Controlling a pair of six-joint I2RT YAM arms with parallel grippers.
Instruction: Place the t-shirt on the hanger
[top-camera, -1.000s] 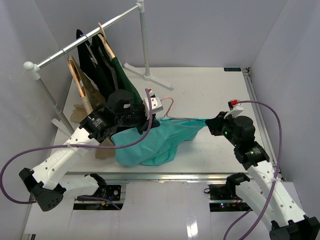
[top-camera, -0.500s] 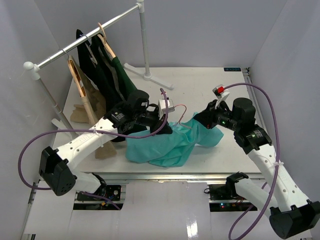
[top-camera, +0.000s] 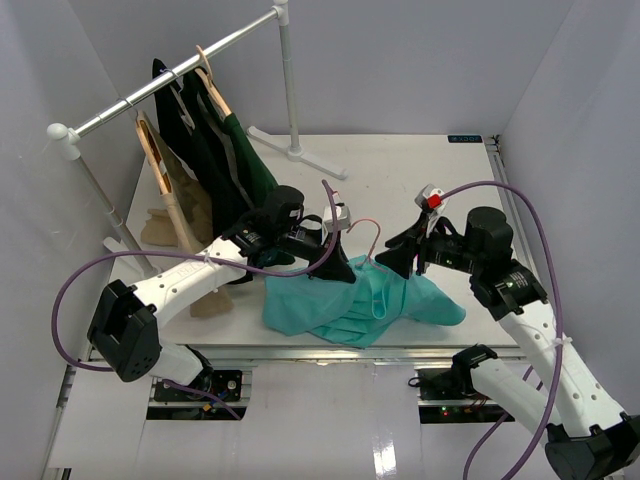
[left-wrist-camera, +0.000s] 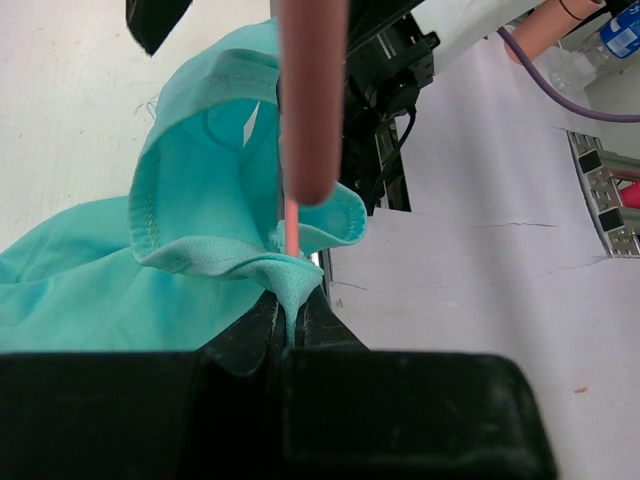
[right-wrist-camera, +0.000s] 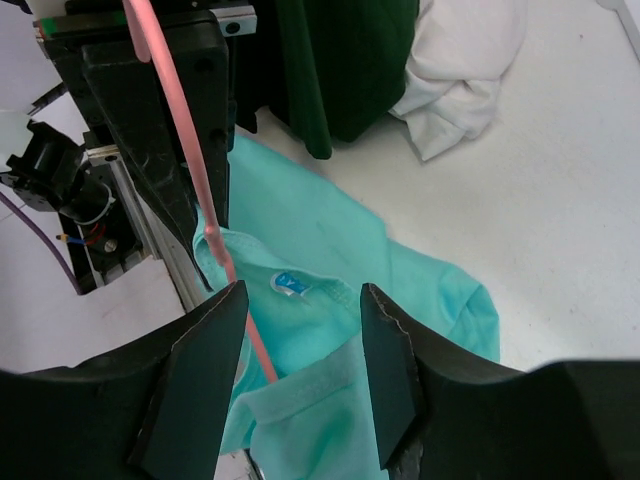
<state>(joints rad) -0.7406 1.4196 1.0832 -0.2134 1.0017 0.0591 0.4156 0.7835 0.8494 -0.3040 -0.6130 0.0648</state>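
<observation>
The teal t-shirt (top-camera: 365, 305) lies bunched on the table's front middle, its collar lifted. My left gripper (top-camera: 345, 268) is shut on a fold of the collar (left-wrist-camera: 290, 300). The thin pink hanger (top-camera: 372, 226) rises from that pinched fold (left-wrist-camera: 290, 215) and runs up past the left wrist camera. My right gripper (top-camera: 398, 262) hangs just right of it, open, its fingers (right-wrist-camera: 200, 370) apart above the t-shirt's neckline (right-wrist-camera: 330, 260) with nothing between them. The hanger's wire (right-wrist-camera: 185, 130) crosses in front of the left finger.
A clothes rail (top-camera: 170, 85) at the back left carries dark green (top-camera: 245, 160) and tan (top-camera: 175, 185) garments on wooden hangers. Its foot (top-camera: 297, 152) stands at the back middle. A white cloth (right-wrist-camera: 460, 80) lies beside the dark green garment. Walls close both sides.
My right gripper has opened and let go of the t-shirt, which has slumped onto the table. Both grippers have moved closer together, the left arm carrying collar and hanger to the right.
</observation>
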